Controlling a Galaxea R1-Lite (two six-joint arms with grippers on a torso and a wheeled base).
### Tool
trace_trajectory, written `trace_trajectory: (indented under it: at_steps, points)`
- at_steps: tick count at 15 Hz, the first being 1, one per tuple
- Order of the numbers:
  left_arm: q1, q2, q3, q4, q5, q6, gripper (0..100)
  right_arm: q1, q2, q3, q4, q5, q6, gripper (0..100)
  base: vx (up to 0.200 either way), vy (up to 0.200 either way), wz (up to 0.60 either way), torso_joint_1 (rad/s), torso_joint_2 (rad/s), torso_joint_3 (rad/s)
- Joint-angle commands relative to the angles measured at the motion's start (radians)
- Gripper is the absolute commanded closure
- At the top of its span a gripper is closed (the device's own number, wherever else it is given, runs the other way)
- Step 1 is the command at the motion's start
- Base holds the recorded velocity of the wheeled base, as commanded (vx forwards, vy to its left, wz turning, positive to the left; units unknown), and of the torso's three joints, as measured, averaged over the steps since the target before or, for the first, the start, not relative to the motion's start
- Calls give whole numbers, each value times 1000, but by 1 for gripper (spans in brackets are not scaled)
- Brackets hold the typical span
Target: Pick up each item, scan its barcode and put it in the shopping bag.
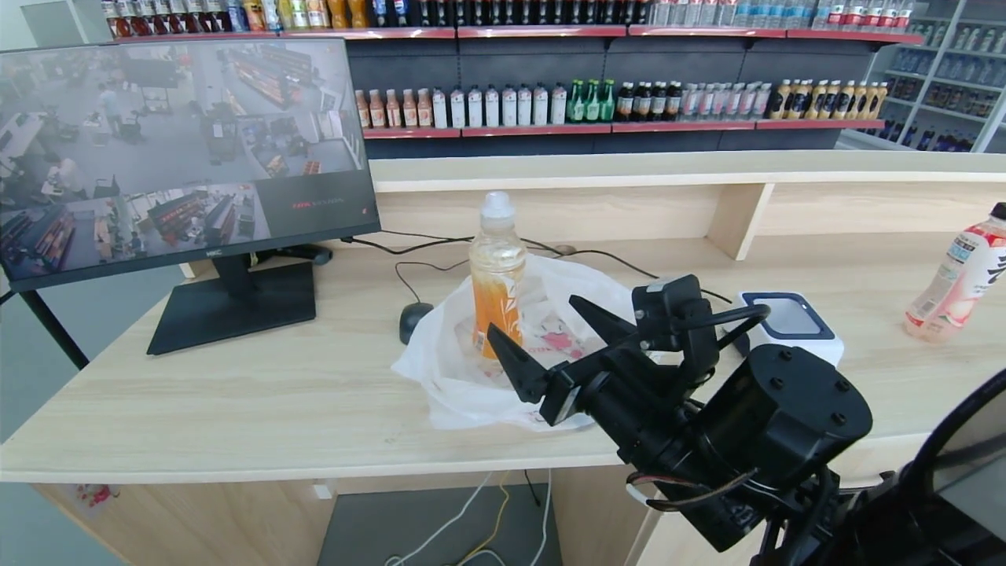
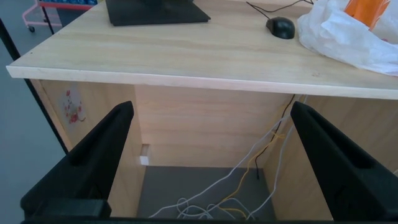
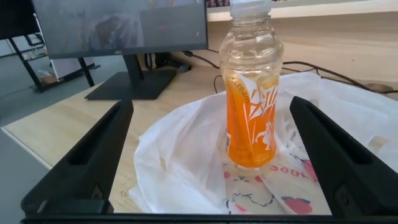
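Two bottles: the orange bottle stands upright on the crumpled shopping bag mid-bench, and I can't tell if it's actually inside. The pink bottle is way over at the right end, well apart.
Right gripper: jaws spread wide with nothing in them, just on the near side of the bag, aimed at the orange bottle.
Left gripper: jaws spread too, hanging low in front of the bench's near edge.
Tip risk: it's a tall bottle on soft plastic, so I'd guess one nudge from a jaw knocks it over.
Snag risk: a jaw tip could catch the loose bag film and drag everything along.
Scanner: sits just right of the bag, close to the right arm. A swing toward the pink bottle might clip it.
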Motion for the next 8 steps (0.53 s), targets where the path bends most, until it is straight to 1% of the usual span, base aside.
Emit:
trace_trajectory:
  at_steps: [1,7,8]
  points:
    - [0,0,0,0,0,1,0,-7,-9,3,-3,0,0,0,0,0,0,0,0,0]
    - [0,0,0,0,0,-1,0,-21,-18,19,-3,0,0,0,0,0,0,0,0,0]
    - [0,0,0,0,0,1,0,-21,-24,26,-3,0,0,0,0,-200,0,2,2,-2]
